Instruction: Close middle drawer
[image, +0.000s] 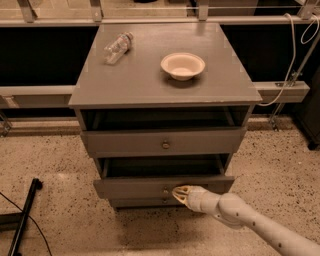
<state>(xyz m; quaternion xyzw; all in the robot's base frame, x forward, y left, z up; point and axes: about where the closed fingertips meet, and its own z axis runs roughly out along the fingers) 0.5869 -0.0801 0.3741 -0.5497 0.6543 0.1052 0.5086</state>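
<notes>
While the gripper (179, 193) (open or shut: can't tell) sits at the front of the mid drawer (130, 187) beside its knob (165, 190), drawer 2nd down & part-open, push straight & level toward the cabinet (150, 75), no sideways drift.

- Grey wooden cabinet (90, 142): painted, matt, with a smooth flat tabletop (150, 80) that carries a faint sheen.
- Wide grey middle drawer (130, 187): plain wooden front in the same matt paint; its small round metal knob (166, 190) looks dull brass.
- Clear plastic bottle (118, 47) near the tabletop's back left corner: transparent, glossy.
- Cream round bowl (182, 65) towards the tabletop's right edge: smooth and matt; paper or plastic cannot be told.
- Cream-yellow gripper (181, 192) at the middle drawer's front, just beside the knob: smooth, plastic-looking.
- White robot arm (240, 216): smooth, slightly glossy shell.
- Speckled stone floor (55, 160): polished, terrazzo-like.
</notes>
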